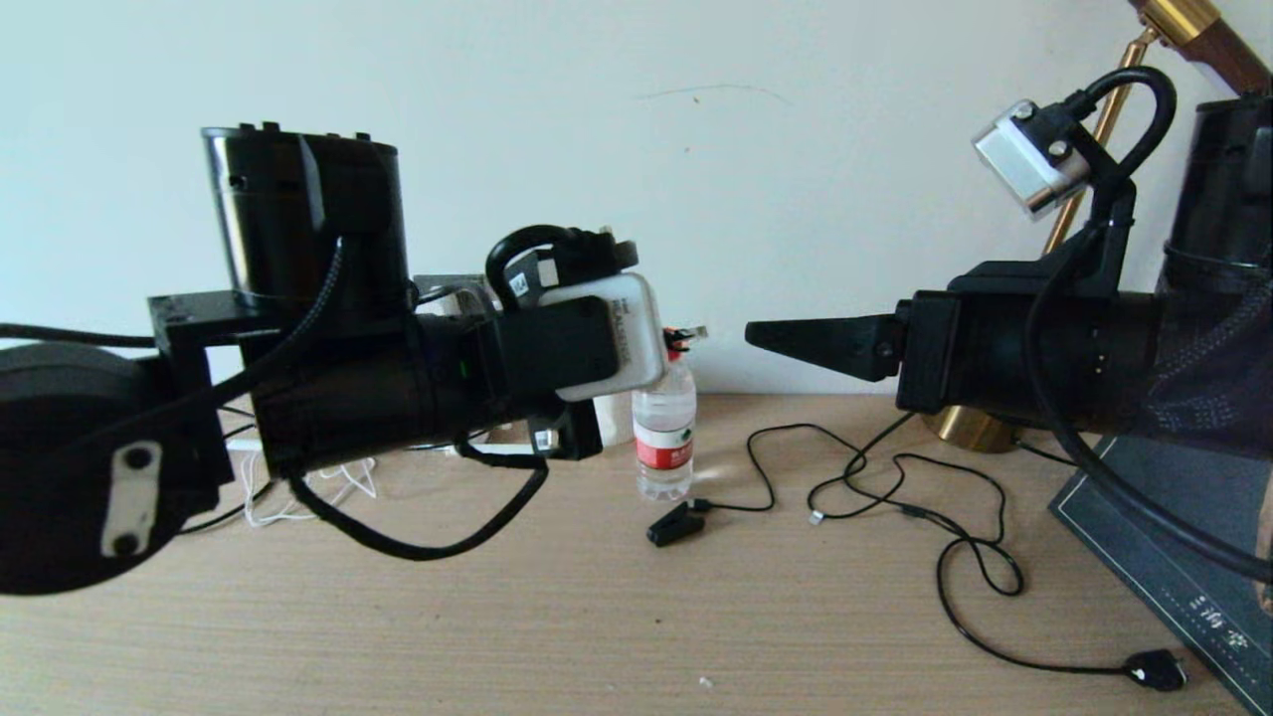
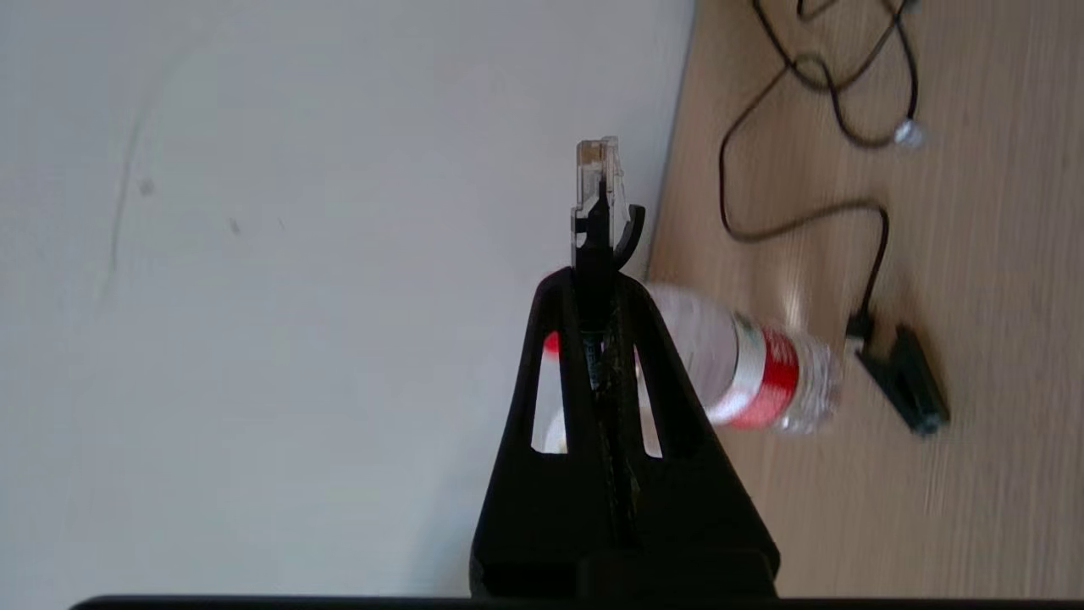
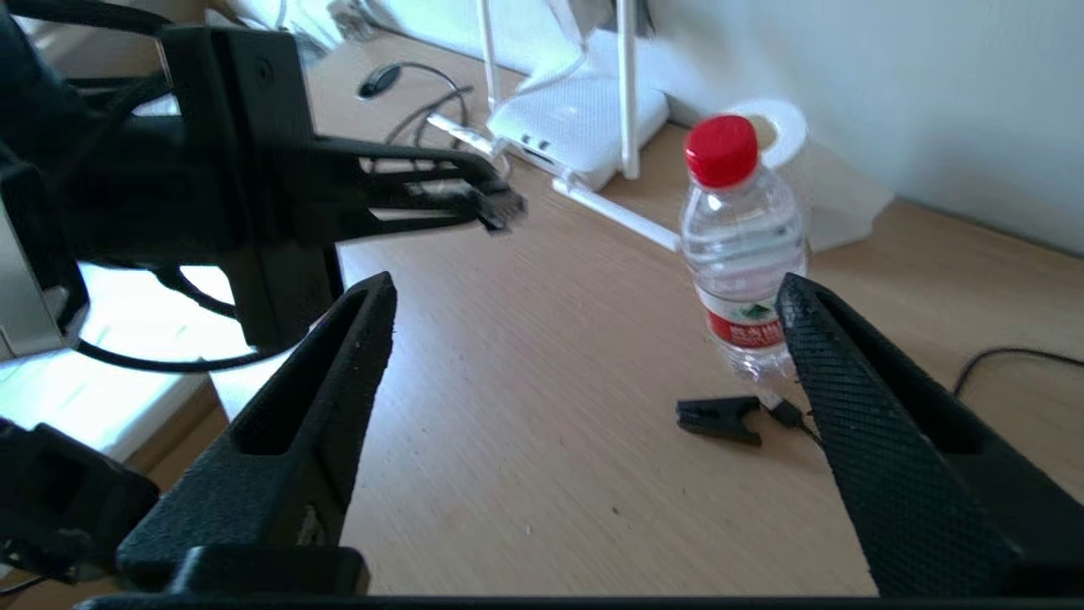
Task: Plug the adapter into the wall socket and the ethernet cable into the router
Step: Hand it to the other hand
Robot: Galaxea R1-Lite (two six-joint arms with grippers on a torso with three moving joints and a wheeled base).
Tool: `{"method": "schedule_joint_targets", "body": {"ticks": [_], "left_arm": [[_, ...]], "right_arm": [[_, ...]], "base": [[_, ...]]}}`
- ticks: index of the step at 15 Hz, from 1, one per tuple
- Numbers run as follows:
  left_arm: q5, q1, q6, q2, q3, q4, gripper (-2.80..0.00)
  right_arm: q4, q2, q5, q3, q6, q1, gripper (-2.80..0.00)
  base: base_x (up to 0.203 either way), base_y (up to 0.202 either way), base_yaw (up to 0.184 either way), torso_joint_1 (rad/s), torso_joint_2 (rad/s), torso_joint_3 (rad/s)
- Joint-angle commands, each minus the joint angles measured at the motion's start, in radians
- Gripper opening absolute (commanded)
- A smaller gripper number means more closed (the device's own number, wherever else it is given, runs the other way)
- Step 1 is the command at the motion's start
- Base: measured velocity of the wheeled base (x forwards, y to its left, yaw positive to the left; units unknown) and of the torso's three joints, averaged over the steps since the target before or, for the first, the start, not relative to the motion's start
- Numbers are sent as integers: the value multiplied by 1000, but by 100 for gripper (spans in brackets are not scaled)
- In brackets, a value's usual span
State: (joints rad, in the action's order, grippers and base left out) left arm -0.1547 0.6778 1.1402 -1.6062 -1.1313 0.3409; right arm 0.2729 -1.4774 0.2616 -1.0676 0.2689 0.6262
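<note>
Black ethernet cable (image 2: 598,212) sits pinched in the left gripper (image 2: 597,288), clear tip forward for plugging into the router (image 3: 584,119); the right gripper (image 3: 584,339) gapes empty.

No text legible anywhere. Bottle (image 1: 664,438) carries a red-and-white label, print too small to read. Dark book (image 1: 1174,537) at right edge has pale characters along its margin, unreadable. Small print on left wrist camera (image 1: 622,333), also unreadable.

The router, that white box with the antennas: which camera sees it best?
The right wrist view: the router lies on the desk by the wall, its antennas and front ports visible. In the head view the left arm hides it. The left wrist view does not show it.
</note>
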Motion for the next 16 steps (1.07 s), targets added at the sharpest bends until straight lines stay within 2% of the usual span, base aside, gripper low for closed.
{"method": "schedule_joint_targets", "body": {"ticks": [1, 6, 16], "left_arm": [[0, 24, 6, -12, -13, 4, -280], [1, 90, 7, -75, -64, 9, -280], [1, 103, 7, -68, -57, 32, -280]], "right_arm": [[3, 6, 11, 2, 3, 1, 0], [3, 3, 32, 2, 4, 1, 0], [0, 3, 31, 9, 7, 1, 0]], "base": [[0, 0, 0, 0, 0, 0], [0, 0, 0, 0, 0, 0], [0, 0, 0, 0, 0, 0]]}}
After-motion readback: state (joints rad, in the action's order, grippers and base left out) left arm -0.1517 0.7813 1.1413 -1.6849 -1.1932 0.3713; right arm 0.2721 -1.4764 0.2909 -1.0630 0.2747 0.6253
